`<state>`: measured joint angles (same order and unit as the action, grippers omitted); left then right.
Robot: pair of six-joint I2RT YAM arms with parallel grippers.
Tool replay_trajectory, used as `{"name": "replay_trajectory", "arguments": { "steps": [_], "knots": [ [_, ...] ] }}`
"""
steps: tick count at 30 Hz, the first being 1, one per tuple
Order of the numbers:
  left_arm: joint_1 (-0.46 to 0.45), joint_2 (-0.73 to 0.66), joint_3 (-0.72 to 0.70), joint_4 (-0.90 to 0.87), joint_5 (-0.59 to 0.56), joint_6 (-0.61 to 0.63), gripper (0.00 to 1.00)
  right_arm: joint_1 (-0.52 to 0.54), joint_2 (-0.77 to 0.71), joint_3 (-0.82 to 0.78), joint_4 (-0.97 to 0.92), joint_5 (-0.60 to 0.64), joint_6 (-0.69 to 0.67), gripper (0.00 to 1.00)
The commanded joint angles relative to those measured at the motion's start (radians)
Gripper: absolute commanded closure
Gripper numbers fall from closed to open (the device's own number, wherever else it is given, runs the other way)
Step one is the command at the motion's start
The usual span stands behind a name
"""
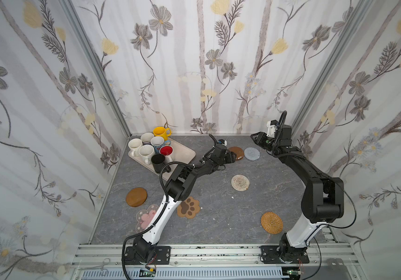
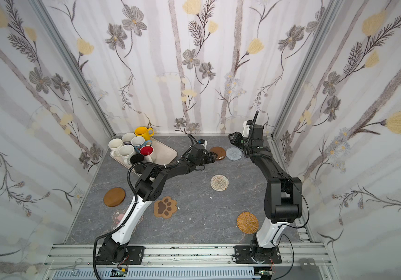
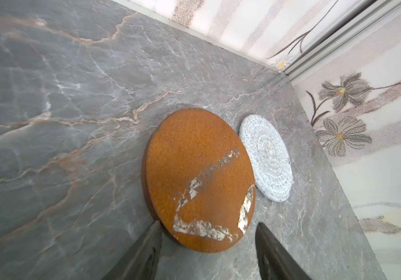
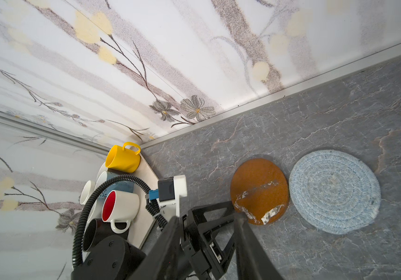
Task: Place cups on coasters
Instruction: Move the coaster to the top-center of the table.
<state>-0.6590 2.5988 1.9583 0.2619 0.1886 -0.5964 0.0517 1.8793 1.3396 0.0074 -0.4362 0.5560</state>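
Several cups stand crowded on the beige tray at the back left, among them the yellow, black and red-inside ones. Coasters lie scattered on the table. My left gripper is open and low, its fingers on either side of the near edge of a brown disc coaster with white scuffs. A grey woven coaster lies right beside that disc. My right gripper hangs open and holds nothing, high near the back right, above the left gripper.
A beige woven coaster lies mid-table and a golden one at the front right. The paw coaster, the pink-flower coaster and a second brown disc lie at the front left, by the left arm. Walls close in on three sides.
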Motion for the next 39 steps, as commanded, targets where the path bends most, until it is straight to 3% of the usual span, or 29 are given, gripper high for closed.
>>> {"name": "replay_trajectory", "arguments": {
  "steps": [1,9,14,21,31,39],
  "knots": [
    [0.0,0.015,0.006,-0.069,-0.004,-0.024,0.34,0.0,-0.04,-0.02,0.013,0.028,-0.03,0.61],
    [0.002,-0.129,-0.109,-0.069,-0.07,0.044,0.2,0.03,-0.145,-0.077,-0.138,0.119,-0.103,0.62],
    [0.002,-0.279,-0.255,-0.06,-0.137,0.074,0.12,0.084,-0.161,-0.076,-0.323,0.263,-0.111,0.76],
    [0.004,-0.496,-0.48,-0.034,-0.189,0.116,0.0,0.188,-0.215,-0.148,-0.425,0.323,-0.128,0.8],
    [0.004,-0.624,-0.621,-0.014,-0.231,0.124,0.0,0.373,-0.174,-0.29,-0.416,0.375,-0.013,0.91],
    [0.001,-0.666,-0.715,-0.014,-0.187,0.117,0.0,0.391,-0.058,-0.305,-0.434,0.39,0.086,0.99]
  ]
}}
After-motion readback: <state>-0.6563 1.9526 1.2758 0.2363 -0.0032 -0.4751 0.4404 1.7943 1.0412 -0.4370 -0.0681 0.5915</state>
